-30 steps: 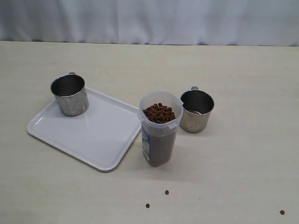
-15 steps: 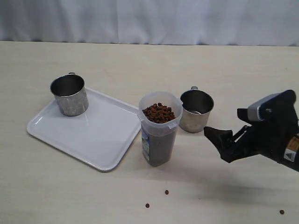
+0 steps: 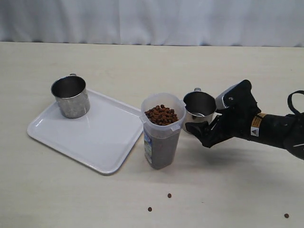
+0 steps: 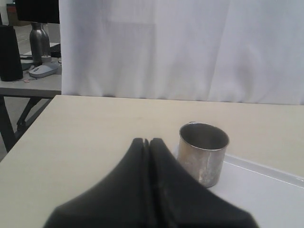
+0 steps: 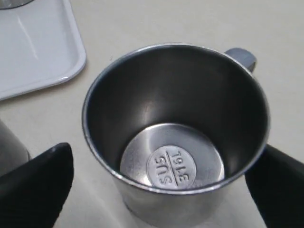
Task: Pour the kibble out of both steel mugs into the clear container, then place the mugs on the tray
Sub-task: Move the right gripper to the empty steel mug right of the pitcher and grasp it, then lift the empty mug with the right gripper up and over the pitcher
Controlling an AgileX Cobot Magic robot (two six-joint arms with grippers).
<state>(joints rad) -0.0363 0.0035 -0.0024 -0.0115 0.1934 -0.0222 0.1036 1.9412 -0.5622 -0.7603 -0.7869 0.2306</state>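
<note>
The clear container (image 3: 162, 130) stands mid-table, filled to near the rim with kibble (image 3: 161, 115). One steel mug (image 3: 70, 96) stands on the far left corner of the white tray (image 3: 95, 137). The other steel mug (image 3: 199, 110) stands on the table just right of the container. My right gripper (image 3: 205, 118) is open, one finger on each side of it. The right wrist view shows this mug (image 5: 175, 118) empty, between the spread black fingers (image 5: 42, 180) of the right gripper (image 5: 161, 190). My left gripper (image 4: 147, 142) is shut on nothing, short of the tray mug (image 4: 203, 152).
Three loose kibble pellets lie on the table near the front edge (image 3: 169, 195), (image 3: 150, 209), (image 3: 286, 215). A white curtain (image 3: 152, 21) hangs behind the table. The tray's rim (image 4: 266, 168) runs beside the left gripper.
My right arm came in from the right with its jaws opening, and now straddles the mug beside the container. Mugs, container and tray have not moved.
</note>
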